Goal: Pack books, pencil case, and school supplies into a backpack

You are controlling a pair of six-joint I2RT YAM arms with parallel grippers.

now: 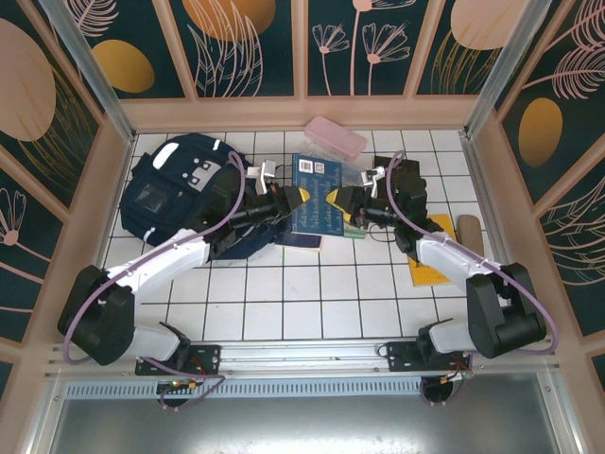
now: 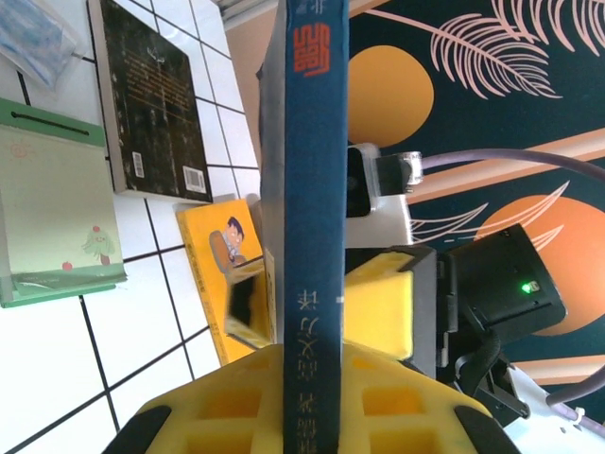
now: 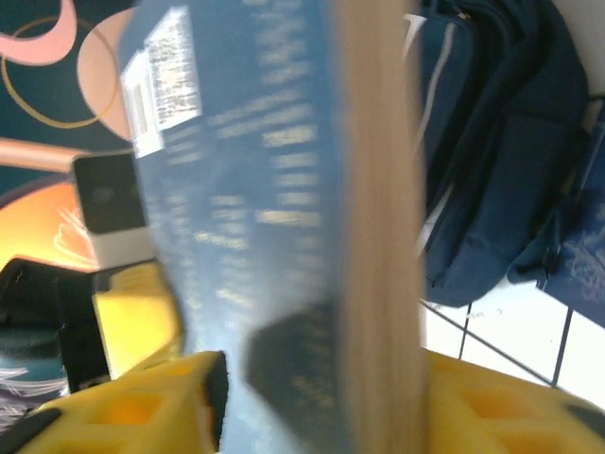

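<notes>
A navy blue book is held roughly flat above the table's middle, and my left gripper is shut on its spine end. My right gripper straddles the opposite end, where the book's tan page edge lies against one finger. Its jaws are about half open, and the image is blurred. The backpack lies at the back left. The pink pencil case rests by the back wall. A dark brown book, a pale green book, a yellow-orange piece and a clear packet lie on the tiles.
A tan roll lies at the right beside the yellow-orange piece, partly under my right arm. Wooden walls close the table on three sides. Bare white tiles stretch across the front between the two arm bases.
</notes>
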